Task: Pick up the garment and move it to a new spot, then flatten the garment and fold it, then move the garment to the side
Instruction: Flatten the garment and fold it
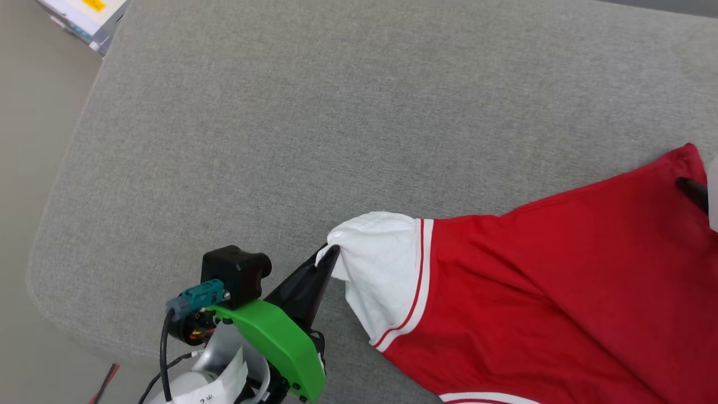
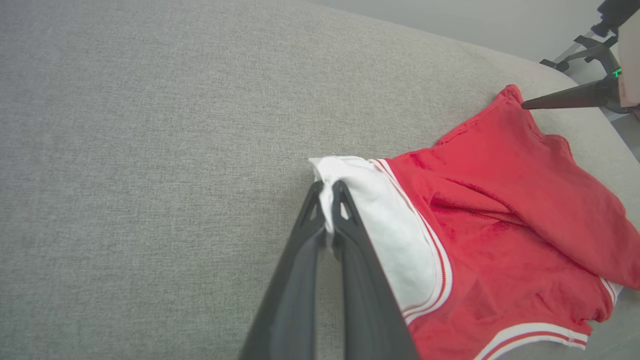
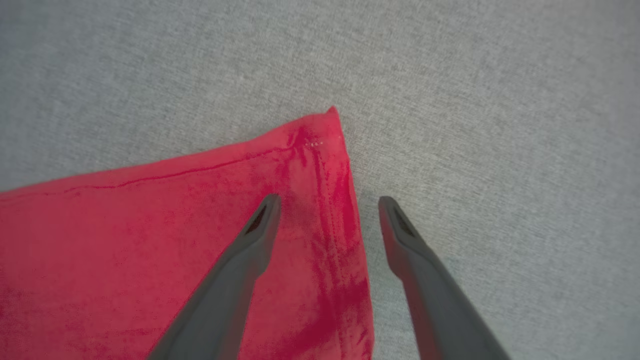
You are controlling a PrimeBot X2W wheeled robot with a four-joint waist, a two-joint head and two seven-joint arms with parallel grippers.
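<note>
Down at the near left, the left gripper (image 1: 332,253) is pinched tight on the edge of the white short sleeve (image 1: 381,269) of the red jersey T-shirt with red-and-white striped trim (image 1: 533,280), which lies rumpled on the grey woven cushion (image 1: 280,140) toward its right side. Over the shirt's far red corner, the right gripper (image 3: 327,202) stands wide apart with nothing between its dark fingers, one finger above the red cloth and the other above bare grey fabric just beside the hem.
</note>
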